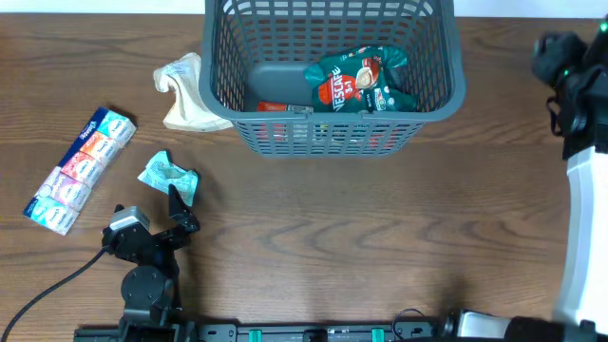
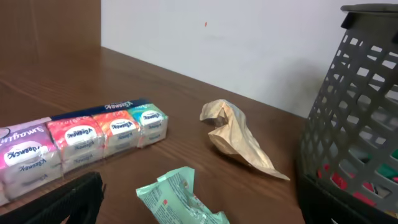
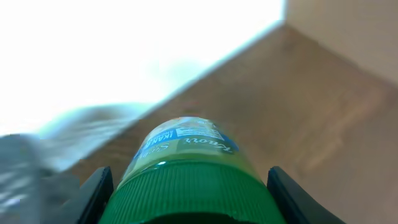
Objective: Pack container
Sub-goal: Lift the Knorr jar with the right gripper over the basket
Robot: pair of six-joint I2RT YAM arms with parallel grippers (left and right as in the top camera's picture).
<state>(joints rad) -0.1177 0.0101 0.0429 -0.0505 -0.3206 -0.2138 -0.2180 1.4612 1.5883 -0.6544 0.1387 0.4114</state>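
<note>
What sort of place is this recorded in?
Probably a tabletop packing test setup: a wooden table against a plain white wall, a container holding a Nescafe packet, and the right hand clamping a green-capped bottle.

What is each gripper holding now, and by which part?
The right gripper holds a jar by its green lid, jaws on both sides. The left gripper holds nothing.

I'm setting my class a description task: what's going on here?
Two robot arms are packing a basket. The right gripper holds a green-lidded jar. The left gripper is open near a green packet. A Nescafe pack is already in; tissues and a crumpled bag wait on the table.
</note>
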